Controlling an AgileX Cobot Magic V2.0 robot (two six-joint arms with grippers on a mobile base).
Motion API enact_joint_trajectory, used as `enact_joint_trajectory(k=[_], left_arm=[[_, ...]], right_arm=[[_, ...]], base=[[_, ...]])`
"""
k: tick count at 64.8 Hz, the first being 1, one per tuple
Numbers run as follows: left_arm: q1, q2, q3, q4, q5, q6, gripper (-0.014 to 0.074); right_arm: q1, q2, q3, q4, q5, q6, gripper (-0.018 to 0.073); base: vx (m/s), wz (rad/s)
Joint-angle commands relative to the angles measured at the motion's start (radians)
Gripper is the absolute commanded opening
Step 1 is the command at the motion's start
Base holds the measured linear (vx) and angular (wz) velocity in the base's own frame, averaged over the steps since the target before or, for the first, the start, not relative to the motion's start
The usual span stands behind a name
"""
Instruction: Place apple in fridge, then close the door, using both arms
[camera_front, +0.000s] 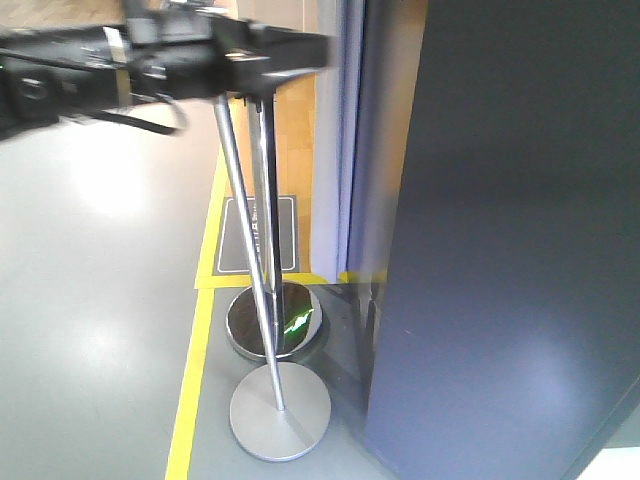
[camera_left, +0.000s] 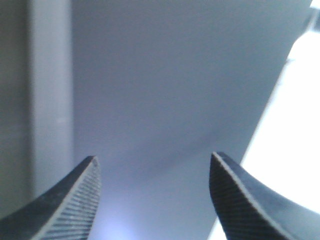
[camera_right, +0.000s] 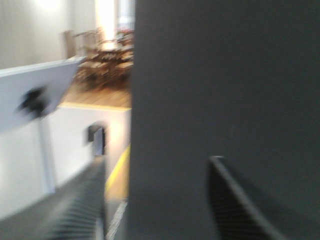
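Observation:
The apple shows in no view. A tall dark grey panel (camera_front: 510, 260) of the fridge's outside fills the right of the front view; I cannot tell whether it is the door or the body. A blurred black arm (camera_front: 150, 55) reaches across the top left. My left gripper (camera_left: 153, 156) is open and empty, its fingertips (camera_left: 82, 195) pointing at a plain grey surface (camera_left: 165, 85) close ahead. My right gripper (camera_right: 159, 159) is also open and empty, facing a dark grey surface (camera_right: 225, 80) whose left edge runs between its fingers; that view is blurred.
Two chrome posts on round bases (camera_front: 274, 322) (camera_front: 280, 410) stand just left of the dark panel. Yellow tape (camera_front: 190, 400) lines the grey floor, with a dark mat (camera_front: 258, 235) behind. The right wrist view shows a white partition (camera_right: 75, 145) and distant chairs (camera_right: 102, 60).

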Motion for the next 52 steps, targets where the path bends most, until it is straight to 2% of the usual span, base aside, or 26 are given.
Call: enact_joint_trajectory(k=[1, 8, 14, 19, 29, 39, 52], left_arm=[[0.057, -0.061, -0.032, 0.046, 0.061, -0.037, 0.0430], [0.129, -0.075, -0.032, 0.146, 0.088, -0.159, 0.0412], [0.202, -0.075, -0.032, 0.145, 0.079, -0.267, 0.0388], [0.252, -0.075, -0.032, 0.145, 0.079, -0.323, 0.0366], [0.328, -0.075, -0.032, 0.145, 0.051, -0.334, 0.0323], [0.375, -0.075, -0.032, 0.145, 0.033, -0.333, 0.0277], [0.404, -0.075, -0.032, 0.145, 0.034, -0.333, 0.0218]], right_arm=[[-0.003, 0.116, -0.111, 0.020, -0.191, 0.001, 0.0542], [-0.003, 0.265, -0.203, 0.034, -0.286, 0.001, 0.0542], [-0.003, 0.353, -0.280, 0.034, -0.330, 0.001, 0.0535], [-0.009, 0.430, -0.328, 0.041, -0.380, 0.001, 0.0527], [-0.059, 0.540, -0.406, 0.128, -0.379, -0.003, 0.0526], [-0.075, 0.611, -0.460, 0.133, -0.370, -0.003, 0.0526], [-0.075, 0.716, -0.538, 0.133, -0.370, -0.006, 0.0526]], base=[[0.00, 0.00], [0.00, 0.00], [0.00, 0.00], [0.00, 0.00], [0.00, 0.00], [0.00, 0.00], [0.00, 0.00]])
